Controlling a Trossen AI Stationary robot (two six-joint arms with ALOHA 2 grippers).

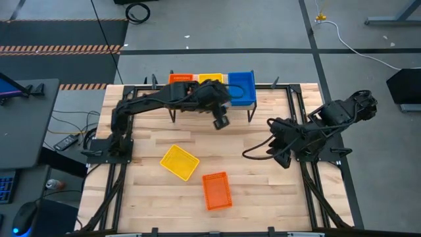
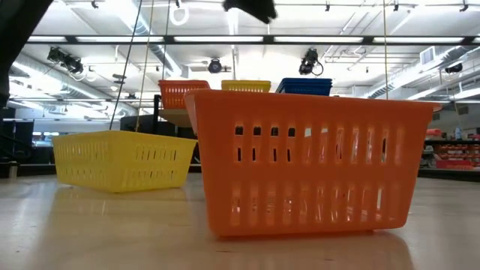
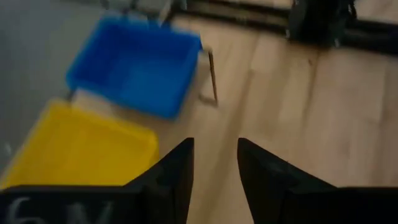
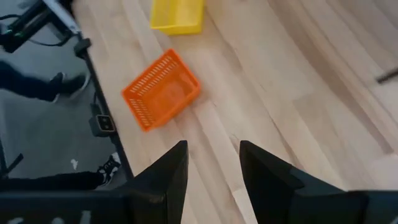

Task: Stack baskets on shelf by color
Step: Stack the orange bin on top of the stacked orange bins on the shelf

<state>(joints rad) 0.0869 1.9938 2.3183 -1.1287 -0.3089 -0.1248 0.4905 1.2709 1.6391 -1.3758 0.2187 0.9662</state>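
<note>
Landmark = shelf point(image 1: 212, 99), the low light-wood board on thin black legs at the table's far edge. On it, side by side in a row: orange basket stack point(image 1: 180, 78) at one end, yellow stack point(image 1: 210, 79) in the middle, blue stack point(image 1: 241, 87) at the other end; how many baskets in each stack, can't tell. In the low view those three show behind the near baskets, orange point(image 2: 182, 91), yellow point(image 2: 246, 85), blue point(image 2: 306, 85), w/ the shelf top mostly hidden. Two loose baskets sit on the wooden table point(image 1: 263, 191) in front of the shelf, well apart from it: a yellow basket point(image 1: 179, 162) turned at an angle, and an orange basket point(image 1: 216, 190) further from the shelf, just beside the yellow one but not touching. Left arm reaches across over the shelf's front edge; left gripper point(image 1: 221, 122) hangs just in front of the shelf, below the yellow and blue stacks, jaws part open w/ a narrow gap, nothing in them. Its wrist view shows the yellow stack point(image 3: 74, 146) and blue stack point(image 3: 134, 62) past the fingers point(image 3: 177, 171). Right arm is moving, off the shelf's blue end, toward the table's side; right gripper point(image 1: 284, 160) empty, jaws part open, pointing at the loose orange basket point(image 4: 160, 90) and yellow basket point(image 4: 177, 14).
</note>
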